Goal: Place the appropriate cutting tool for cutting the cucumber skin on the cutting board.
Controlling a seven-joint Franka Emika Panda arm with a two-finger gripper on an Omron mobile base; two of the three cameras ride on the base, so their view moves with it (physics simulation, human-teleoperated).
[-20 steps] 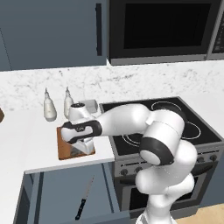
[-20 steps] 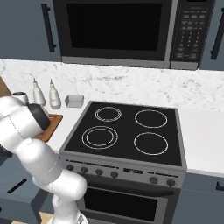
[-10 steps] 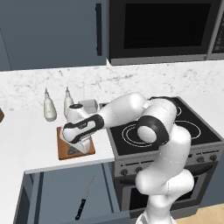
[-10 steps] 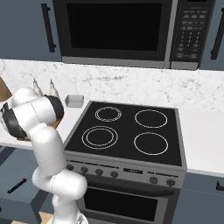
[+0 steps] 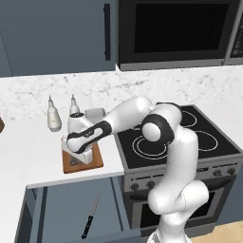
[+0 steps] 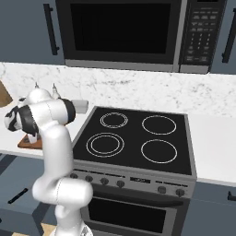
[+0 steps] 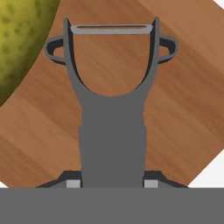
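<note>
In the hand view the cutting tool [image 7: 111, 131], a dull-grey peeler with a forked head, stands between my gripper's [image 7: 112, 183] dark finger tips, which are shut on its handle. Close behind it lies the reddish-brown cutting board [image 7: 183, 87]. The yellow-green cucumber [image 7: 22, 39] rests on the board at that view's upper left, just beside the peeler's head. From the left base view the gripper [image 5: 76, 154] hangs low over the cutting board [image 5: 96, 161] on the counter left of the stove. In the right base view the gripper [image 6: 30, 138] hides most of the cutting board [image 6: 25, 145].
Two pale bottles [image 5: 53, 117] [image 5: 73, 110] and a small grey box [image 5: 95, 114] stand behind the board by the wall. A black-handled knife [image 5: 91, 216] lies in the open drawer below the counter. The black stove top [image 5: 180, 137] is to the right.
The hand has dropped lower and slightly left over the board, and the arm's elbow has swung up and back. The peeler stays in the grip.
</note>
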